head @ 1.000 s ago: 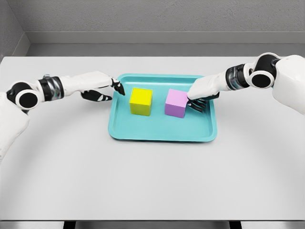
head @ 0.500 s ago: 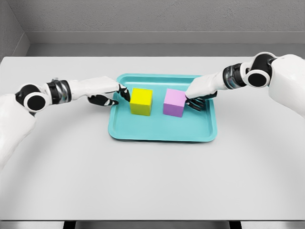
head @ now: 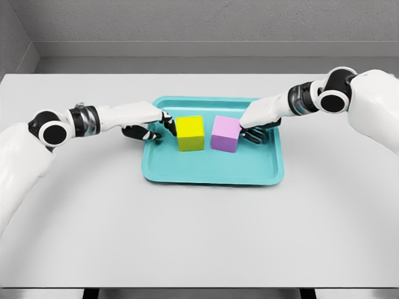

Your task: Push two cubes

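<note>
A yellow cube (head: 191, 133) and a purple cube (head: 225, 134) stand side by side on a teal tray (head: 212, 168), a narrow gap between them. My left hand (head: 163, 123) reaches in over the tray's left rim, and its dark fingertips (head: 170, 126) touch the yellow cube's left face. From the right, my right hand (head: 251, 129) presses its fingertips against the purple cube's right face. Both hands have loosely extended fingers and hold nothing.
The tray lies in the middle of a grey table (head: 199, 230). A grey wall (head: 199, 25) runs behind the table's far edge.
Both hands have moved inward. The left hand reached the yellow cube and pushed it right; the right hand pushed the purple cube left. The gap between the cubes has narrowed.
</note>
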Controlling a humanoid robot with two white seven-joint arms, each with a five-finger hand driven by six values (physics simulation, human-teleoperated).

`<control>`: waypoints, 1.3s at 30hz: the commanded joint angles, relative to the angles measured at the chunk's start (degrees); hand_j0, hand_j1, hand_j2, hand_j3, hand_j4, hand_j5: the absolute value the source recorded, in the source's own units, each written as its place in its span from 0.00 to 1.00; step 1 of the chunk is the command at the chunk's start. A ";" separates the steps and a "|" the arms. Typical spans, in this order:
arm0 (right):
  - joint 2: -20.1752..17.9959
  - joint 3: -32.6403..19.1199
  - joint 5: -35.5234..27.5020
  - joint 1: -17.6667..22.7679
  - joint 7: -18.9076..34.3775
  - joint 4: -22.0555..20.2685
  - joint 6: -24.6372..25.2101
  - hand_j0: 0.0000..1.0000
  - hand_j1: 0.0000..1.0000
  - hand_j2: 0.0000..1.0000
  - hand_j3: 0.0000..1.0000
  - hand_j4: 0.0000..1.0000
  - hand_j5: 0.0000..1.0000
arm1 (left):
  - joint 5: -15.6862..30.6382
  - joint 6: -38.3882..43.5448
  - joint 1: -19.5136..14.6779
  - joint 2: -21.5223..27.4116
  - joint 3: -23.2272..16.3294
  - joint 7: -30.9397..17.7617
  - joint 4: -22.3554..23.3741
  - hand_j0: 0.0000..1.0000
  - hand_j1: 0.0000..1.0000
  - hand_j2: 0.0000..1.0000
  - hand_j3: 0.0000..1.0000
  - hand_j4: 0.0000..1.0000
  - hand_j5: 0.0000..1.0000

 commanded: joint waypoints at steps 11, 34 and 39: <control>0.07 -0.06 -0.11 -0.18 -0.03 0.88 0.07 0.13 0.13 0.13 0.13 0.13 0.13 | -0.43 0.02 -1.06 -3.28 -0.15 0.00 4.02 0.59 0.59 0.59 0.59 0.59 0.59; 2.18 -0.06 0.51 -0.35 -0.03 5.01 0.07 0.13 0.13 0.13 0.13 0.13 0.13 | -0.52 0.02 -2.90 -4.78 0.20 0.00 8.24 0.58 0.58 0.58 0.58 0.58 0.58; 2.35 -0.15 0.68 -0.44 -0.03 5.10 0.07 0.13 0.13 0.13 0.13 0.13 0.13 | -0.61 0.02 -3.60 -5.66 0.20 0.00 9.03 0.58 0.58 0.58 0.58 0.58 0.58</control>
